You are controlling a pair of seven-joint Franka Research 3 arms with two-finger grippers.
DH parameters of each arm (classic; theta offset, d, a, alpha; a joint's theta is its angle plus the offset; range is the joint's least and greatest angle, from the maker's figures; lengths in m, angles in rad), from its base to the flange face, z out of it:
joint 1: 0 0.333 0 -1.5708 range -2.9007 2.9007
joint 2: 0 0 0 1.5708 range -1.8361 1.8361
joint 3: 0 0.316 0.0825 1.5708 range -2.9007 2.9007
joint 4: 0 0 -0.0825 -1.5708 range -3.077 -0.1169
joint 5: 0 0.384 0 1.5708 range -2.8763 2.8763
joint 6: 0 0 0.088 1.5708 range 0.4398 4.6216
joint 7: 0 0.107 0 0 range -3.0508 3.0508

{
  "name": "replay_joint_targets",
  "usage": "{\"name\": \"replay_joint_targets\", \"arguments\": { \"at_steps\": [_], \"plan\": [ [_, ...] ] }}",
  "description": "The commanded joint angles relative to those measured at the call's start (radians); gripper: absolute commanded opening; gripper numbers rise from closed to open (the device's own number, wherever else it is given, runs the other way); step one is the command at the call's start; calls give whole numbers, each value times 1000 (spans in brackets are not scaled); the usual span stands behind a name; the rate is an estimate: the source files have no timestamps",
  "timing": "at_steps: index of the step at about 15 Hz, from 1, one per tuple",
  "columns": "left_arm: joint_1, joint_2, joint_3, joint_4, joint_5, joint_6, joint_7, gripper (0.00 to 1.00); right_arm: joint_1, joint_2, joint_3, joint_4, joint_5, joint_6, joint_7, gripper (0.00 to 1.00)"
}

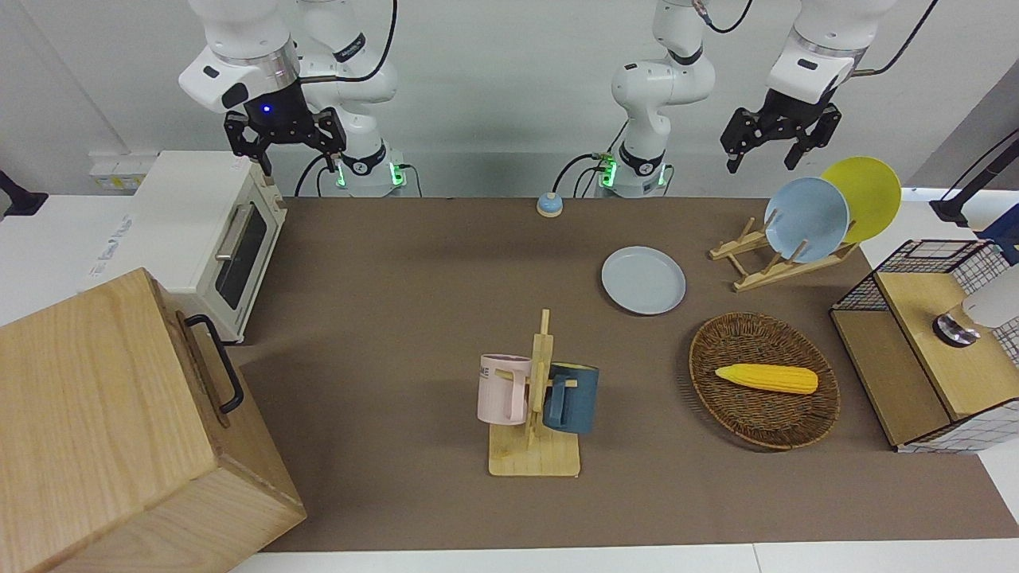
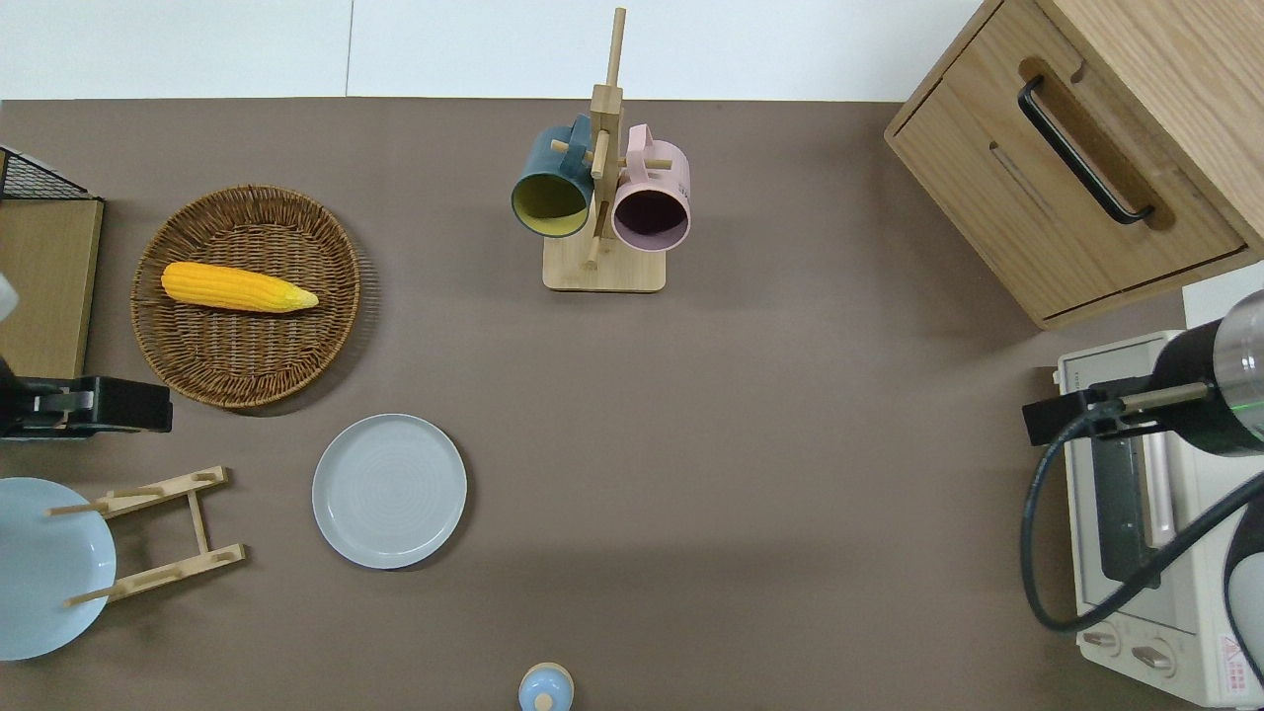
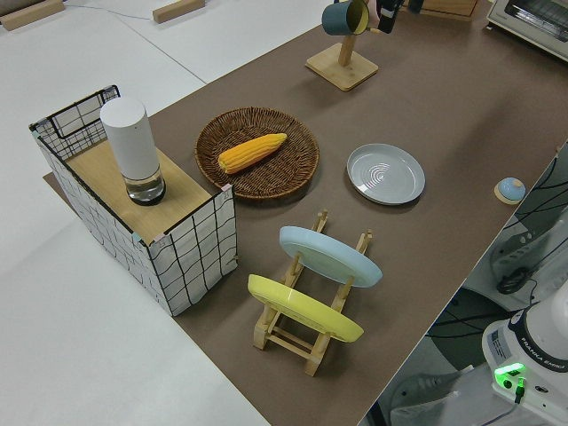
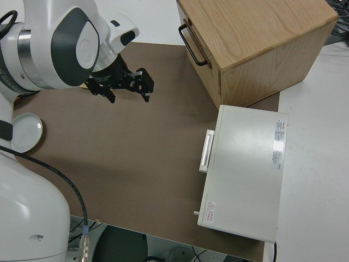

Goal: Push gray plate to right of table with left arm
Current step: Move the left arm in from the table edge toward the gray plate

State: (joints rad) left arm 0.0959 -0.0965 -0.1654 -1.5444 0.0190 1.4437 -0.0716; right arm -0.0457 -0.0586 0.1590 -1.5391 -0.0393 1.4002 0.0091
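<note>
The gray plate (image 1: 643,279) lies flat on the brown table (image 1: 398,263), beside the plate rack and nearer to the robots than the wicker basket; it also shows in the overhead view (image 2: 389,491) and the left side view (image 3: 385,173). My left gripper (image 1: 763,151) is open and empty, up in the air. In the overhead view the left gripper (image 2: 118,407) is over the gap between the basket and the rack, apart from the plate. My right gripper (image 1: 284,147), with a blue light above it, is open and parked.
A wooden rack (image 1: 776,259) holds a sky-blue plate (image 1: 806,219) and a yellow plate (image 1: 868,195). A wicker basket (image 1: 764,414) holds corn (image 1: 766,378). A mug tree (image 1: 537,398), small bell (image 1: 548,204), toaster oven (image 1: 199,231), wooden cabinet (image 1: 119,430) and wire box (image 1: 939,342) also stand here.
</note>
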Motion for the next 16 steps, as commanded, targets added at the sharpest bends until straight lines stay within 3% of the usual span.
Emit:
{"name": "replay_joint_targets", "arguments": {
  "at_steps": [1,9,16],
  "plan": [
    [-7,-19,10,-16,7,-13,4,995,-8,-12,5,-4,1,-12,-8,996],
    [5,-54,18,-118,-10,49,4,995,-8,-10,5,-4,1,-12,-8,996],
    [4,-81,53,-187,-41,101,12,995,-8,-10,5,-4,-1,-12,-8,996]
  ]
}}
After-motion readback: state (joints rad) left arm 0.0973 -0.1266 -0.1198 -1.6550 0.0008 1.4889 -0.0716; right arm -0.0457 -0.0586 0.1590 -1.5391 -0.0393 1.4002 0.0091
